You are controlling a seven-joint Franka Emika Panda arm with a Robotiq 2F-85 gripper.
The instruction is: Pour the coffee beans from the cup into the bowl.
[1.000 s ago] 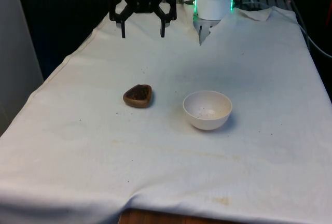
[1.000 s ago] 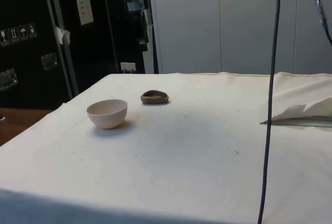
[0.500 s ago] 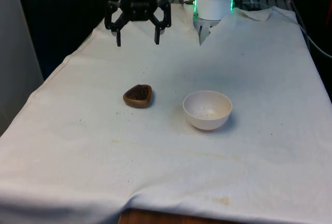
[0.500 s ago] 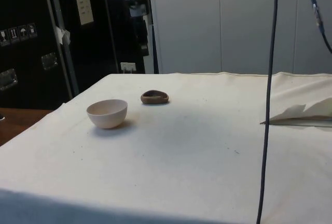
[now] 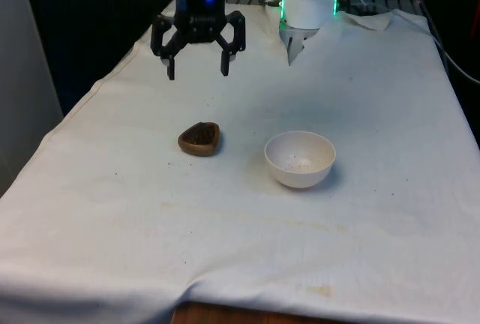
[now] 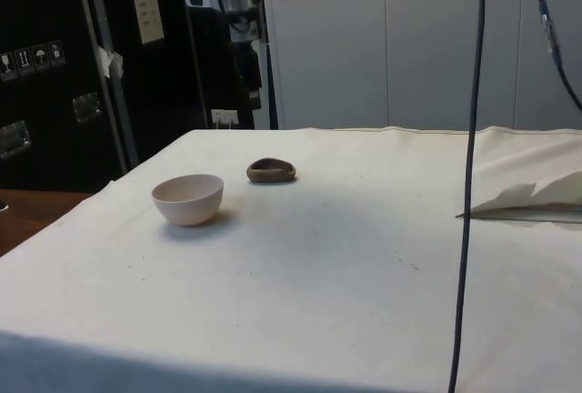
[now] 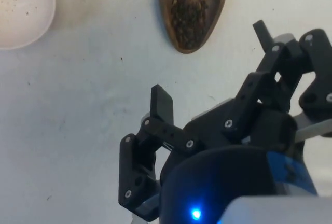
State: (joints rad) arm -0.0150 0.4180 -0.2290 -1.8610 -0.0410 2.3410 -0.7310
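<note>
Gripper [image 5: 197, 67], jaws apart and empty, high above the cloth; cup [image 5: 199, 138] of beans below, nearer the camera; bowl [image 5: 300, 159] beside it.

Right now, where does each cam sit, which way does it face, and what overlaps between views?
Front view: looks across the cloth-covered table at the brown cup and white bowl; the open gripper hangs above and beyond the cup.
Side view: from the table's side, facing dark cabinets; bowl nearer, cup behind; arm at the upper edge.
Wrist view: looks down past the fingers at the beans in the cup.
All three views share cup and bowl.
</note>
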